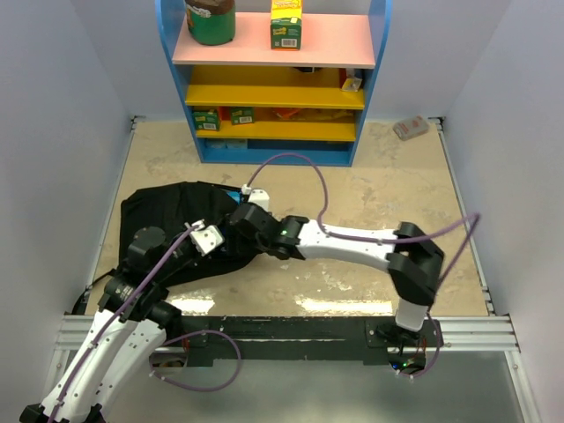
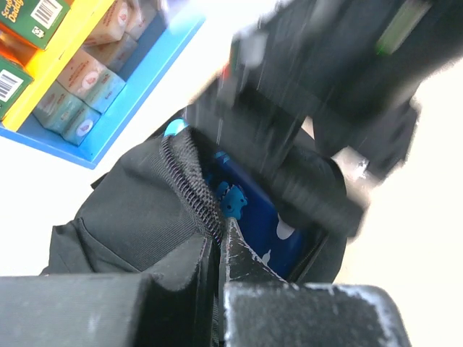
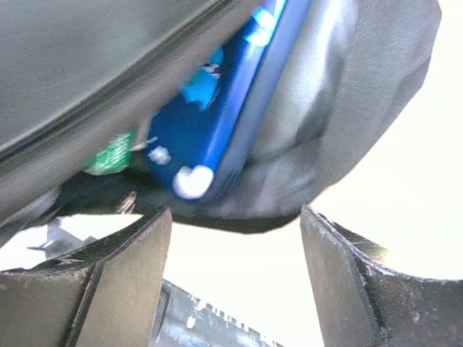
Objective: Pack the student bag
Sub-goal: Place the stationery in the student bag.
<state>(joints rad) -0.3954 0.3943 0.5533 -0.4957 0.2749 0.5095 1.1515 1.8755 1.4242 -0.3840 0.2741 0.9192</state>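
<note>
- Toward the left of the desk, we see the student bag, a soft black backpack. It lies flat in front of the blue shelf unit, with its open end toward the middle of the desk.
- Our left fingers are pressed together on the bag's zippered rim, pinching the black fabric. The zipper teeth run straight down into the pinch.
- Inside the open mouth we see a blue patterned pencil case, with black fabric over part of it.
- Our right fingers are spread wide with nothing between them. The pencil case's rounded corner sits just beyond their tips, and bare desk shows through the gap.
- Something green and white shows beside the case, deeper in the bag. We cannot tell what it is.
- From above, the right arm reaches across from its base, and both wrists meet over the bag's open end.
- On the pink top shelf stand a green jar and a yellow-green box. A few small boxes stand on the yellow shelves below.
- A small packet lies on the desk near the far right corner, well apart from the bag.
</note>
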